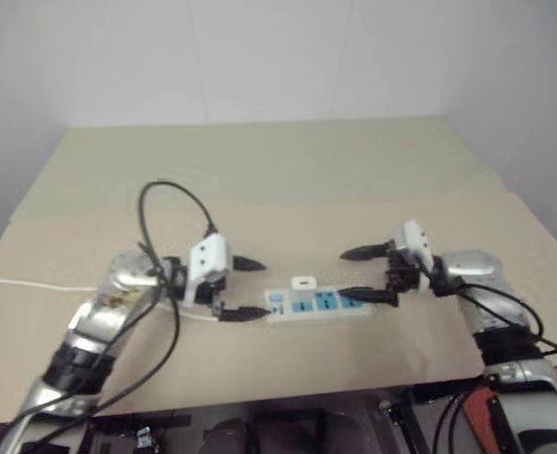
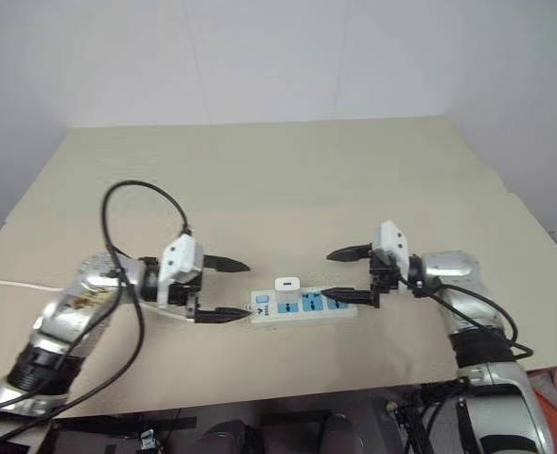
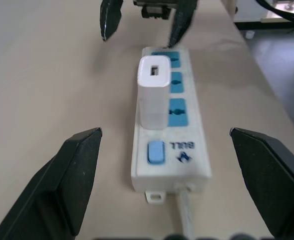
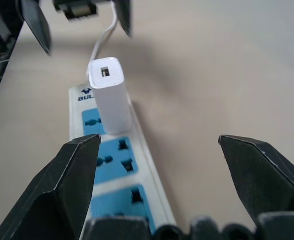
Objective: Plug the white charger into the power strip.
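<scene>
Charger seated, task apparently done.

Head view: white charger upright in power strip, midway between left gripper and right gripper, both spread wide, holding nothing. Left wrist view: free tabletop flanking both fingers. Right wrist view: charger ahead, strip close beneath, open room beside.

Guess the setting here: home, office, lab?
Likely a lab or test bench, though not certain. A bare tan tabletop against plain white walls, with just the power strip and the white charger standing in it, between two open pincers.
</scene>
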Robot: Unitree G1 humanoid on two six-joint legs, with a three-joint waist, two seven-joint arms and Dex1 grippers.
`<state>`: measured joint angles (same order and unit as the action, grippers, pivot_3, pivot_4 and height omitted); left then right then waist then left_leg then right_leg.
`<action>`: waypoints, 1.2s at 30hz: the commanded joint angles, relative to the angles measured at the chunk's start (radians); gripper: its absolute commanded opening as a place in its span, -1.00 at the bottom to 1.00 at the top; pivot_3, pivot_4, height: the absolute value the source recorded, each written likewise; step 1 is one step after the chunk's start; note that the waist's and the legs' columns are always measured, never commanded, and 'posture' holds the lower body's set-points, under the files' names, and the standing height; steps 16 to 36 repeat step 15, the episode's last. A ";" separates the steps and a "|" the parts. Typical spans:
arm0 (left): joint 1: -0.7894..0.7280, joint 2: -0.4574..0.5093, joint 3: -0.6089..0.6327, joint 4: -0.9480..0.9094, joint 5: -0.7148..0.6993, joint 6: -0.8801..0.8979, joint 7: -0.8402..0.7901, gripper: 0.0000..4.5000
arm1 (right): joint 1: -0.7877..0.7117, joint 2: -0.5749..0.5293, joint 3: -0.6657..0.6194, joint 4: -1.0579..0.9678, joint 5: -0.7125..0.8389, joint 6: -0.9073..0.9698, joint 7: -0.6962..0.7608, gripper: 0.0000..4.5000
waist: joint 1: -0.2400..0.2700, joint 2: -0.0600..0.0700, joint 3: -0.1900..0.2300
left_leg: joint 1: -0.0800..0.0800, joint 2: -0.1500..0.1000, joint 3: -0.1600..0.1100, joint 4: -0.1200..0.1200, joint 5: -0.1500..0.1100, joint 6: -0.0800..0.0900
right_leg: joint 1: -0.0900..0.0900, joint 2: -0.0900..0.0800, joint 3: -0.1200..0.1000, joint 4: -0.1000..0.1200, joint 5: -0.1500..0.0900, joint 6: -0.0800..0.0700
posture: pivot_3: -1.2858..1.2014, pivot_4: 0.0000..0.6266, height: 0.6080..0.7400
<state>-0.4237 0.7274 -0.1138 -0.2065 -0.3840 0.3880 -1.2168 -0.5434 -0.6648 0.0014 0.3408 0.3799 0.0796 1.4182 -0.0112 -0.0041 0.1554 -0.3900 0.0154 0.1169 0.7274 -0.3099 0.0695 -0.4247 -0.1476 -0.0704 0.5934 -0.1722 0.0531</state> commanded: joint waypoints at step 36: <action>0.014 0.109 0.126 0.079 -0.045 -0.071 -0.112 0.98 | 0.194 -0.276 -0.250 0.003 0.052 -0.003 0.010 1.00 | -0.001 0.000 0.001 | 0.001 0.000 0.002 0.000 0.000 0.000 | 0.000 0.000 0.001 0.000 0.000 0.000 | 0.03 -0.52 1.00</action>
